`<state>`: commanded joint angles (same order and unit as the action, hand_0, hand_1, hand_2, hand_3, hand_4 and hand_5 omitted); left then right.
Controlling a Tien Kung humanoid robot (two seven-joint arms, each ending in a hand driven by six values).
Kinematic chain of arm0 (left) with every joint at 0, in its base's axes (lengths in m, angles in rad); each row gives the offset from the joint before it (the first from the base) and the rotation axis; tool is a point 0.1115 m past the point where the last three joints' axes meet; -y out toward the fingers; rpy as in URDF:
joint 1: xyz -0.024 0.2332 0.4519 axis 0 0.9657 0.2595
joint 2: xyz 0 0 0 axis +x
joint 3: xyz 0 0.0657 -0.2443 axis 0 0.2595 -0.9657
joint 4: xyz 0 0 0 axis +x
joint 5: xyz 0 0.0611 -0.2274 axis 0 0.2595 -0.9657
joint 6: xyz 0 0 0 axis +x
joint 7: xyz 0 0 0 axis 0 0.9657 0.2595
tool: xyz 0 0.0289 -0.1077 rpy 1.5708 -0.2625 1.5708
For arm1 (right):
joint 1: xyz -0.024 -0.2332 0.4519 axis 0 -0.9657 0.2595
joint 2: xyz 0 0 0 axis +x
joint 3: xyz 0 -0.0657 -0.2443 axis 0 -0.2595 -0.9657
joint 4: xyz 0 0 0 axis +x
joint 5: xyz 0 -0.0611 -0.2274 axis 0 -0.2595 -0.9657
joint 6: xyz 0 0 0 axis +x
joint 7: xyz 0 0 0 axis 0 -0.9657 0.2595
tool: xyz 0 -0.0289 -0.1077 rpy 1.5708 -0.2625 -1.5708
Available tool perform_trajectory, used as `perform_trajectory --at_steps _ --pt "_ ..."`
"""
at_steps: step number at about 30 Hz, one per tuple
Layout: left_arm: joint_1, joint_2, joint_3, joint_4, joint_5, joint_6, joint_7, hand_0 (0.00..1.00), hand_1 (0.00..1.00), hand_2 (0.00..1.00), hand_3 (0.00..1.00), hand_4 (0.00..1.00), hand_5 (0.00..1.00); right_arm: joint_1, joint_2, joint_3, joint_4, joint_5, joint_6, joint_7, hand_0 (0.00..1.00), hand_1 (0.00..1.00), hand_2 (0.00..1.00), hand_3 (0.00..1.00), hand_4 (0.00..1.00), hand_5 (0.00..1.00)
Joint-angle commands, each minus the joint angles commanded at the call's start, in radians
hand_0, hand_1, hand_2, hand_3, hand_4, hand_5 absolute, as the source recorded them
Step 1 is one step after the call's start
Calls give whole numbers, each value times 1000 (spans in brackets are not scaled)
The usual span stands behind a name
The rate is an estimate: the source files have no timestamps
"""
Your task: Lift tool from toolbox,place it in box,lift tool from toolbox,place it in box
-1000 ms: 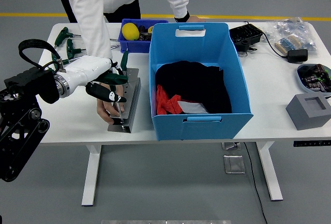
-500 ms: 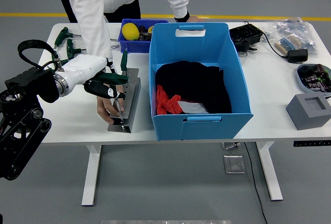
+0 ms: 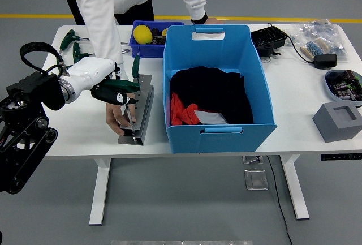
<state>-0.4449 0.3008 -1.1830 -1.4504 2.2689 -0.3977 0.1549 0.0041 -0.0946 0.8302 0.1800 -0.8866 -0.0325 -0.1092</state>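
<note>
A grey metal toolbox rack (image 3: 143, 114) stands on the white table, left of the big blue box (image 3: 226, 134). My left hand (image 3: 116, 91) hovers over the rack's near half, its fingers curled on a green-handled tool (image 3: 129, 85) that still stands in the rack. A second green-handled tool (image 3: 136, 67) stands upright at the rack's far end. A person's hand (image 3: 117, 121) presses on the rack's left side, below my hand. Inside the blue box lie black cloth (image 3: 212, 95) and something red. My right arm is out of view.
More green-handled tools (image 3: 72, 40) lie at the back left. A small blue bin (image 3: 148, 46) with a yellow object (image 3: 142, 33) sits behind the rack. To the right are a black device (image 3: 268, 39), a bowl (image 3: 343, 82) and a grey block (image 3: 338, 121).
My left hand has risen slightly and closed its fingers on the green-handled tool. The person's hand has stayed on the rack.
</note>
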Motion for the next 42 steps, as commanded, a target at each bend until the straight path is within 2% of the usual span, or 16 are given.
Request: perform_trajectory --at_steps 5,6,11,12,18,27,41,42 --pt "-1 2 4 10 0 18 8 258 143 147 231 998 696 0 0 0 0 -1 0 0 733 719 785 665 901 715" --pt "-1 2 4 11 0 22 9 212 104 113 184 998 724 -1 0 0 0 -1 0 0 732 718 784 666 901 717" --pt "-1 6 8 12 0 43 5 212 104 113 184 998 724 -1 0 2 0 -4 0 0 732 718 784 666 901 717" --pt "-2 6 9 11 0 49 4 197 76 87 149 998 751 -1 0 1 0 -4 0 0 731 718 783 665 902 717" --pt "-8 9 19 10 0 70 -1 201 65 74 133 998 766 0 0 3 0 -6 0 -1 732 718 782 666 901 717" --pt "-4 12 27 15 0 113 -9 186 44 58 115 998 767 0 -1 3 0 -6 0 0 732 718 783 666 902 718" --pt "-7 19 34 28 0 142 -33 151 9 29 97 985 760 0 -2 4 0 -7 -1 2 731 718 782 664 902 717" --pt "-7 19 35 28 0 144 -34 132 2 7 75 932 705 0 -2 4 0 -7 -1 2 729 718 781 663 902 717"
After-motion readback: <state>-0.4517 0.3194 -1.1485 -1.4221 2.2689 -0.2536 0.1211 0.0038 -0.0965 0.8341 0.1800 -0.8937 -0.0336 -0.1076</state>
